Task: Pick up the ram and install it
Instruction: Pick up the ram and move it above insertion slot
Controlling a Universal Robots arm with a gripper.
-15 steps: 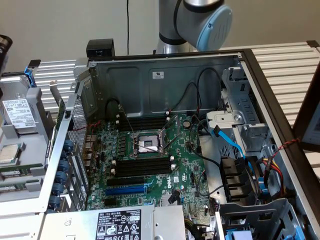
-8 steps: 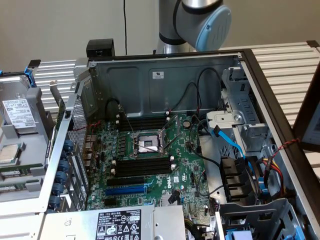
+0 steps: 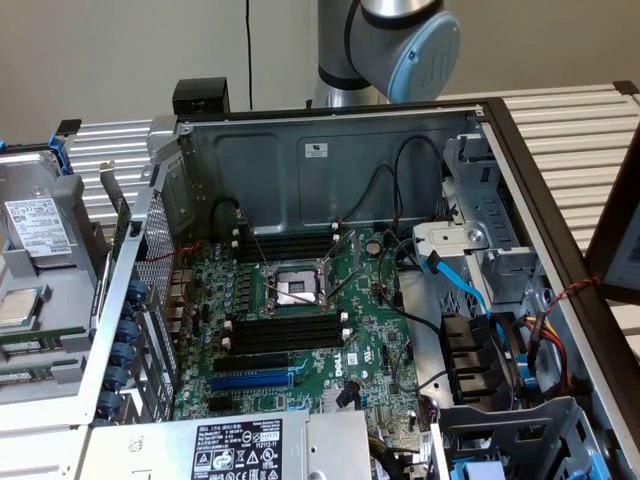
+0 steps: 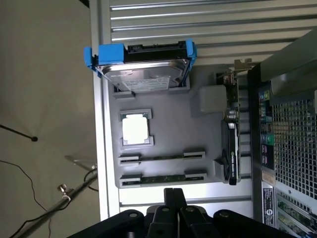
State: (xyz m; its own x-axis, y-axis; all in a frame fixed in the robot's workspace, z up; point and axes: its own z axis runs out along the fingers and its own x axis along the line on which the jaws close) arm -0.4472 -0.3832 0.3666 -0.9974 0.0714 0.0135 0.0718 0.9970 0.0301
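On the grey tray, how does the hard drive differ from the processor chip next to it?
The hard drive is larger, oblong and sits in a blue bracket; the processor chip is smaller, square and sits in a grey frame. Both rest on the grey tray with pale faces showing.

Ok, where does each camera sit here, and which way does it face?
Exterior view: off the arm, above the open case, looking down at the motherboard; the arm shows behind the case.
Wrist view: on the wrist, looking down on the tray with the ram; the gripper shows in the foreground.
Shared: the tray, the ram and the hard drive beside the case.
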